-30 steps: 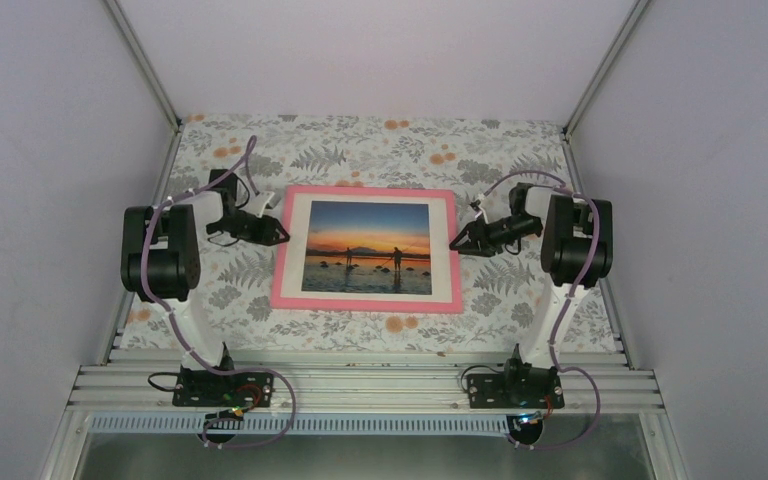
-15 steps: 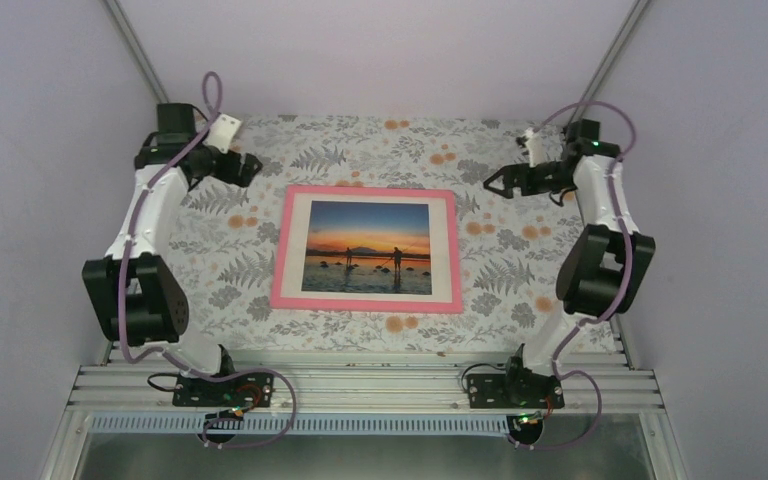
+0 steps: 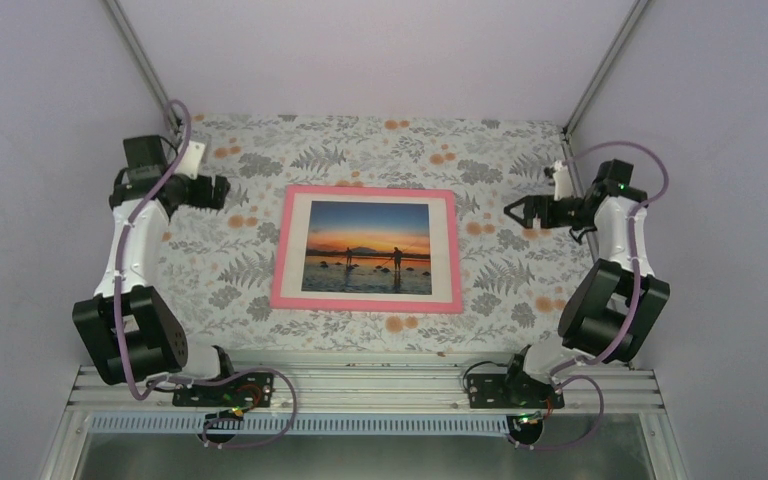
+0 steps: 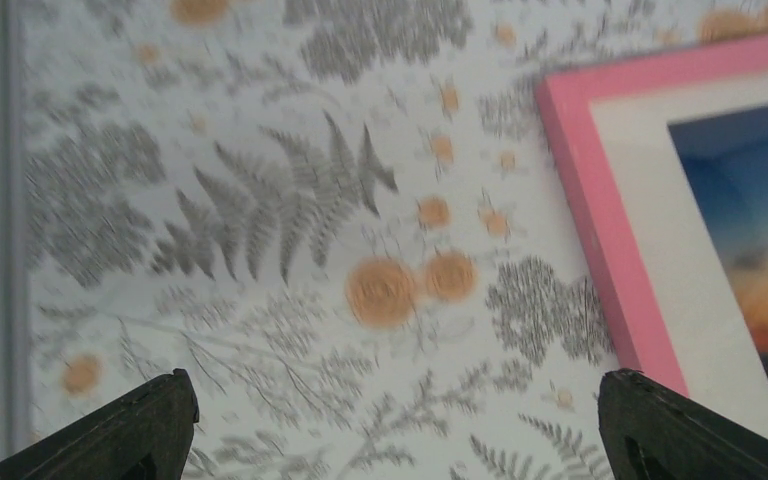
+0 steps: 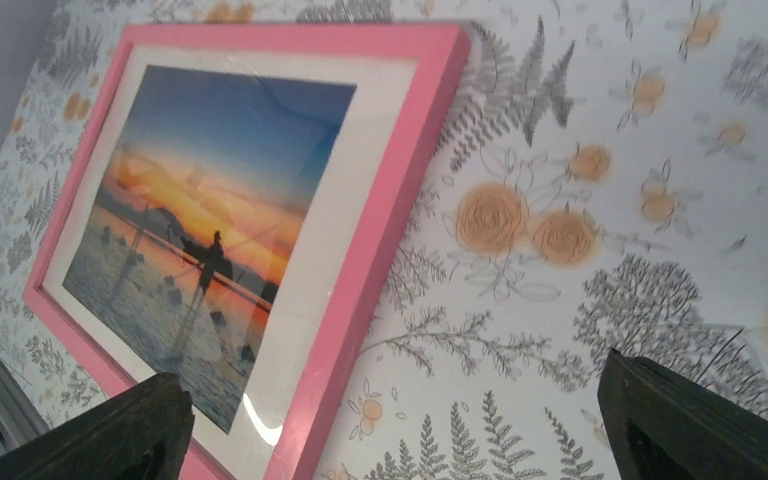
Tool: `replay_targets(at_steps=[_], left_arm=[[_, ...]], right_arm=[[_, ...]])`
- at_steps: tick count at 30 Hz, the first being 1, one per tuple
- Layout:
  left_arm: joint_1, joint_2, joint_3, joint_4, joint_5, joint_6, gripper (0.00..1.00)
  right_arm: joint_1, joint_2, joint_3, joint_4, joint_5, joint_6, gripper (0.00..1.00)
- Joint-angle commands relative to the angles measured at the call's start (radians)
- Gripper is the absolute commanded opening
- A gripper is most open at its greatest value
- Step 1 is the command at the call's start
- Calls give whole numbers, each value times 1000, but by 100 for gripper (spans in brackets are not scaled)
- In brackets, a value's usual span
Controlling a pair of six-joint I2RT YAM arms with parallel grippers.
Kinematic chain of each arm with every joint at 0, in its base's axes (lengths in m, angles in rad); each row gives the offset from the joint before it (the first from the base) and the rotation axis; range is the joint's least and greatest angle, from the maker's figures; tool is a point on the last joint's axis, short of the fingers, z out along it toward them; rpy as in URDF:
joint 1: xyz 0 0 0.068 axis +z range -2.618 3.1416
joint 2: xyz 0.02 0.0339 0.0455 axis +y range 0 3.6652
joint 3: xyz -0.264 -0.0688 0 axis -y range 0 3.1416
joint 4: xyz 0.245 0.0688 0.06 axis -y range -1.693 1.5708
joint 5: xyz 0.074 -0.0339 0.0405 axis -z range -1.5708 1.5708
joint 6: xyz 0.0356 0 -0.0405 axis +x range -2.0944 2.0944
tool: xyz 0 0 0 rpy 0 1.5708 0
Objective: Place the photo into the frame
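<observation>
Left gripper (image 3: 222,190) left of frame (image 3: 282,250)

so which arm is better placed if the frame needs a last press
Right, marginally. The right gripper hangs open nearer the frame edge than the left gripper; the photo already looks seated.

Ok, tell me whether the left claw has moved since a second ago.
Yes. The left claw has pulled back from the frame's left edge, going left and farther back; it is open and empty.
</observation>
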Motion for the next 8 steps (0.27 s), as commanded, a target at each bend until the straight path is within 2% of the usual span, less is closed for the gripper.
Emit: replay_targets(at_steps=[1, 8], left_arm=[[7, -49, -79, 63, -20, -27, 100], [7, -24, -52, 95, -78, -41, 100]], right_arm=[[-6, -25, -91, 119, -9, -11, 100], [-6, 11, -80, 122, 6, -19, 100]])
